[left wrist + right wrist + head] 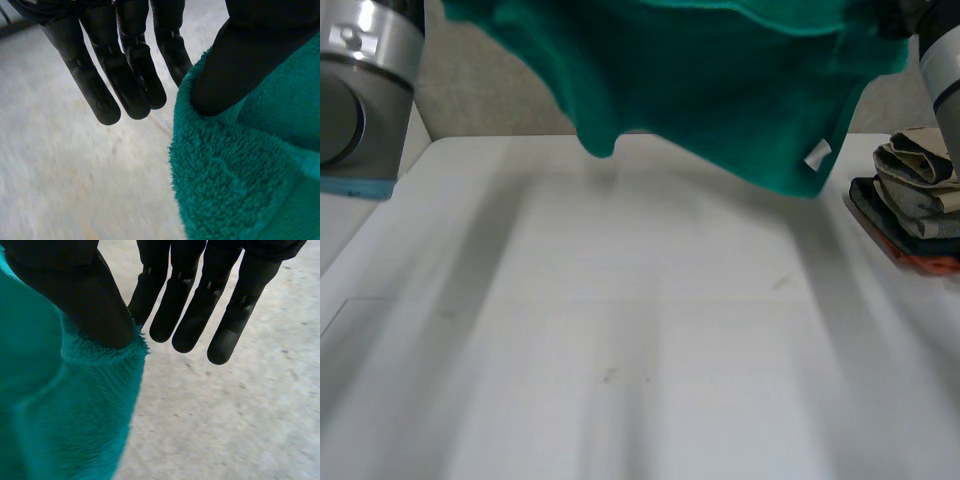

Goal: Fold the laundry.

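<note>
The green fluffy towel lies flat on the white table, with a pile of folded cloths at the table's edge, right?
Not quite. The green fluffy towel hangs above the white table, pinched by the left hand and the right hand, as the head view shows. The pile of folded cloths is at the table's edge.

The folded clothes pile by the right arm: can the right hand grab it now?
Probably not yet: the right hand is pinching the fluffy teal towel, though the folded clothes pile lies close.
</note>
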